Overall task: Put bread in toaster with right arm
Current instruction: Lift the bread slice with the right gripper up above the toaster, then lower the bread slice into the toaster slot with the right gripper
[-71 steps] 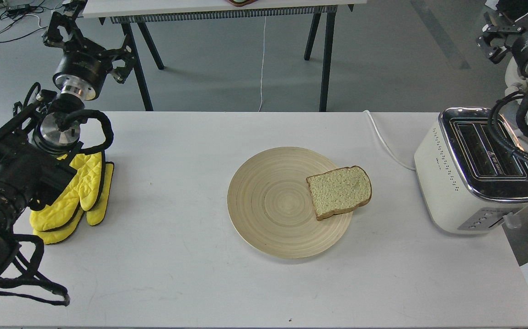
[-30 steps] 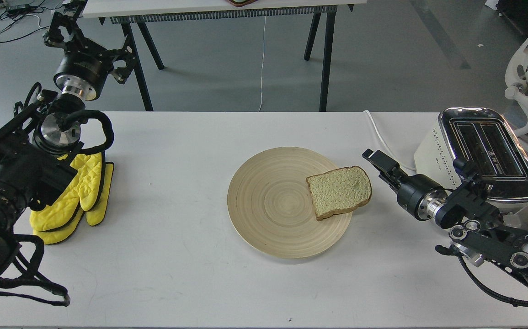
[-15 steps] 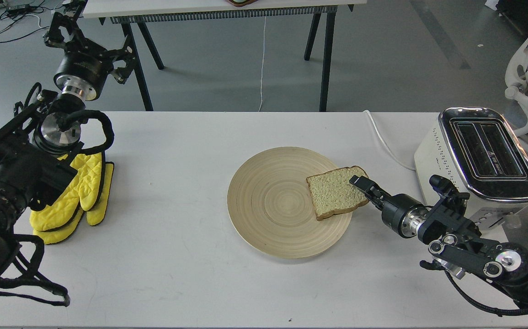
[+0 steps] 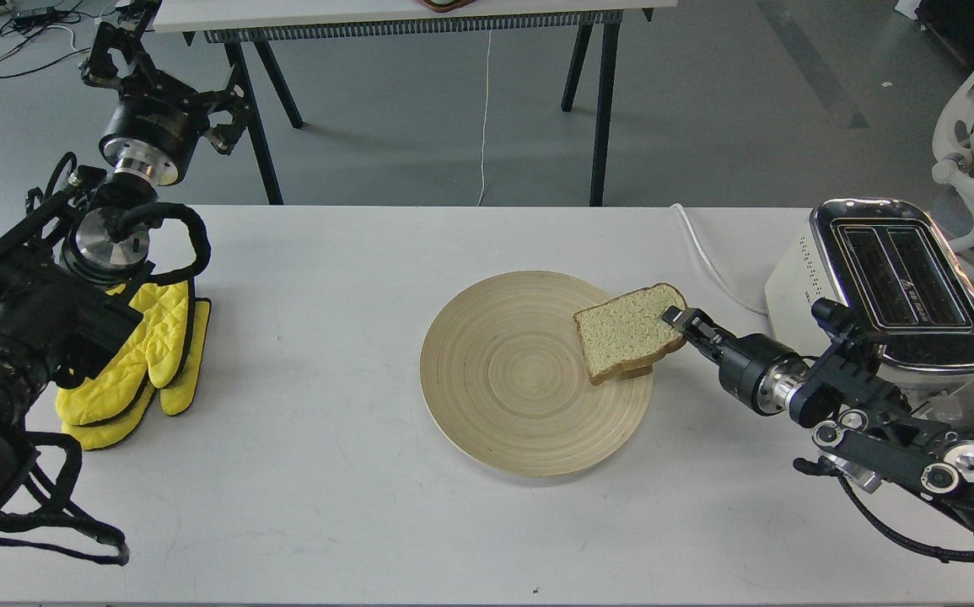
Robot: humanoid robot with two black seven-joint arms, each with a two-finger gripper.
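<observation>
Bread slice (image 4: 626,331): pale crumb, brown crust; tilted, right edge raised clear of the plate, lower left corner low over the plate's right rim, contact there not certain; small shadow beneath.
Right gripper (image 4: 677,320): slim black fingers clamped on the slice's right crust edge, reaching in from the right.
Right arm (image 4: 858,405): low over the table, just in front of the toaster.
Toaster (image 4: 866,312): cream body, chrome top, two slots open and empty; right end of the table, near the slice but apart from it.
Bamboo plate (image 4: 487,379): round, mid-table, bare apart from the slice above its edge.
Left gripper (image 4: 128,63): raised beyond the far left table edge; fingers dark and spread wide apart.
Oven mitts (image 4: 145,358): yellow pair, left side of table, well apart from the work.
Risk, grip: thin edge pinch on soft bread; likely sag, tear or slip during a fast swing.
Risk, insertion: slice lying near-flat; needs turning on edge and lining up with a slot, otherwise a catch on the chrome rim.
Risk, collision: forearm close to the toaster; a careless lift could nudge it or snag the white cord (image 4: 710,261).
</observation>
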